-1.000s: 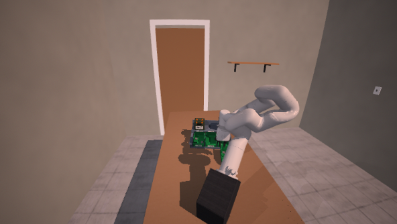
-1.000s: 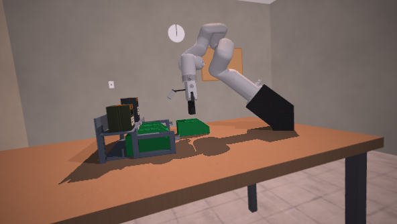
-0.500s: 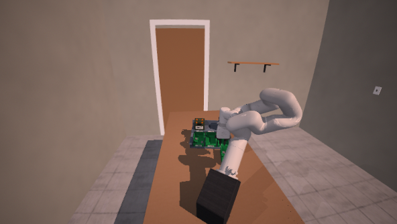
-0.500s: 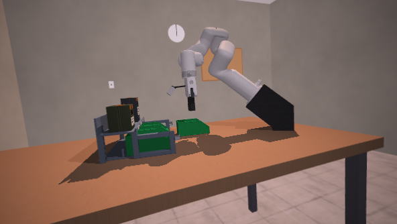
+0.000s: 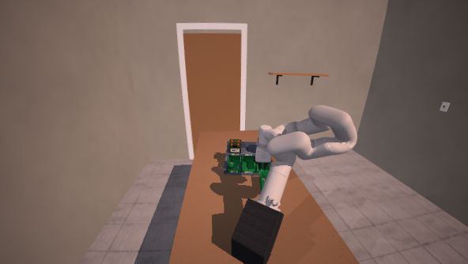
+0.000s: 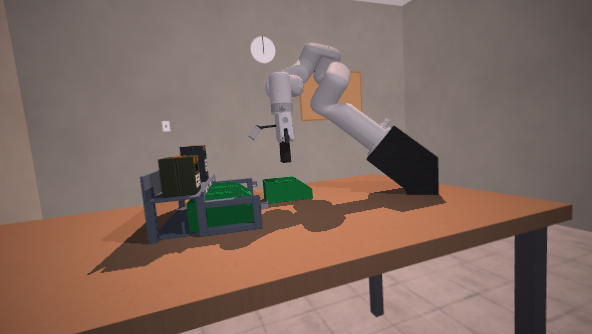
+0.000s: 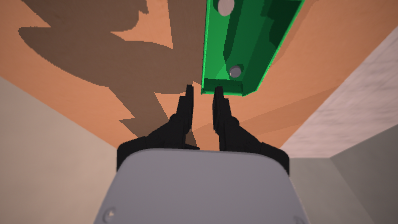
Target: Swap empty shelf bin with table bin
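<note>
Gripper [image 5: 264,163] [image 6: 285,161] [image 7: 203,95] is held in the air with its fingers pointing down, parted by a narrow gap and with nothing between them, so either bin can still be approached. In the exterior view, the loaded bin [image 5: 263,182] [image 6: 287,191] [image 7: 214,50] is seen on the table, right of the shelf [image 5: 225,167] [image 6: 202,218]; its small parts [image 7: 235,72] lie inside, kept in by its walls. Which shelved bin is empty cannot be told, the right end being hidden from above. That place probably has to be freed first, and level carrying is needed lest parts be spilled.

The arm [image 5: 278,178] [image 6: 350,122] has raised its jaws slightly while its upper bend [image 5: 336,118] [image 6: 321,51] dipped.
</note>
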### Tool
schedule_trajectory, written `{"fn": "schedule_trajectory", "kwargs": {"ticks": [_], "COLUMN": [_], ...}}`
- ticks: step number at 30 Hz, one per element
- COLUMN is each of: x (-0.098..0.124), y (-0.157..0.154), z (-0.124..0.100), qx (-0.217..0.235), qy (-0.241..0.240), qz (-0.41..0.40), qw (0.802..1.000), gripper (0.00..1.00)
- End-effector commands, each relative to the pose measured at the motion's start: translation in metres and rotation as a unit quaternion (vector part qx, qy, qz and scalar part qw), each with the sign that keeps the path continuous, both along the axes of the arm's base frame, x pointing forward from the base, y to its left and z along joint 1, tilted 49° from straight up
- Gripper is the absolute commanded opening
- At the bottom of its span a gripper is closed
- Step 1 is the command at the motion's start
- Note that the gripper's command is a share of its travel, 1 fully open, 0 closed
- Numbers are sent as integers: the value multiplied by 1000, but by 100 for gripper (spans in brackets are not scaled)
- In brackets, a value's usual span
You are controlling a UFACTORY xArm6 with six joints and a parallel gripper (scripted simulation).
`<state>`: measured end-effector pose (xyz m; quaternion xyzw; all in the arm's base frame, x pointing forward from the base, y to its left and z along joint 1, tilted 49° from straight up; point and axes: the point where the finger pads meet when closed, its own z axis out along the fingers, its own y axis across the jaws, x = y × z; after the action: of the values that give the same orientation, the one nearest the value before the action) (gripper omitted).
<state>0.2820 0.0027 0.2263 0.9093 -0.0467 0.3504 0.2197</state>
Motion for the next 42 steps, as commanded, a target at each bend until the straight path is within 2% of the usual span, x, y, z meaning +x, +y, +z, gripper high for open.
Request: {"fn": "schedule_trajectory", "kwargs": {"ticks": [1,7,8,33,38,42], "x": [0,0,0,0,7,20], "y": [1,1,1,1,5,12], "z": [1,2,2,3,10,21], "qx": [1,1,1,5,38,94], "qy": [-1,-1,-1,-4,-29,-71], "qz": [0,0,0,-4,-41,-102], "qw": [1000,1000,1000,1000,998,988], "gripper": [26,26,0,0,0,0]}}
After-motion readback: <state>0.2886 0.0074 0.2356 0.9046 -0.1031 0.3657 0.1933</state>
